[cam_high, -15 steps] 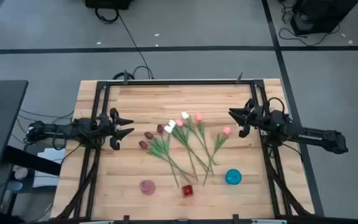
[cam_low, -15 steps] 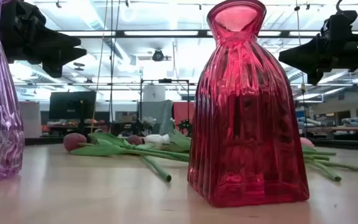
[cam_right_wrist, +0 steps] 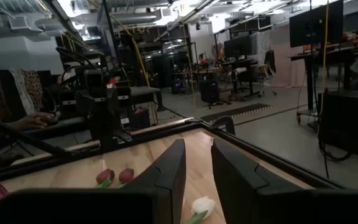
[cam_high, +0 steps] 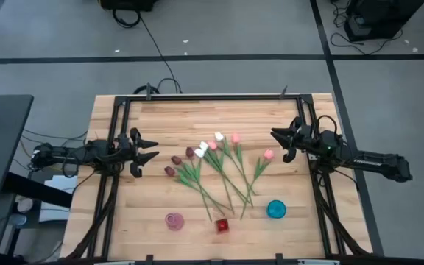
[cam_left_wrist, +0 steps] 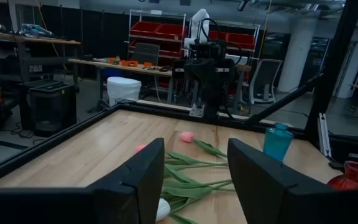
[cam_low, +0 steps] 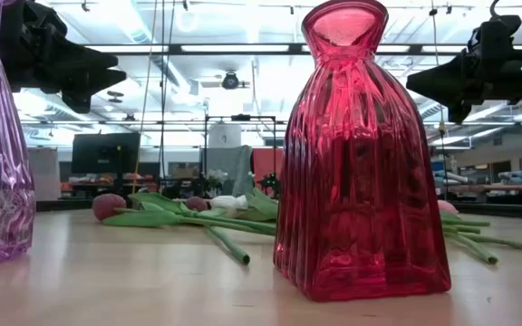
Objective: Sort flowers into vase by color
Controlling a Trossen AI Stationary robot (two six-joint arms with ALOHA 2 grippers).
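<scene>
Left gripper (cam_high: 150,149) open, hovering left of centre; right gripper (cam_high: 277,140) open at right, both holding nothing. Flowers (cam_high: 216,165) lie loose mid-frame on the table (cam_high: 160,118). Pink vase (cam_high: 174,220), red vase (cam_high: 222,225) and blue vase (cam_high: 275,209) stand along the lower edge.

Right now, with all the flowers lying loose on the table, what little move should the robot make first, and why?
Probably lower the open left hand onto the nearest maroon tulip. Both hands hover empty, the right hand included, and the vases, like the red vase, hold no flowers.
</scene>
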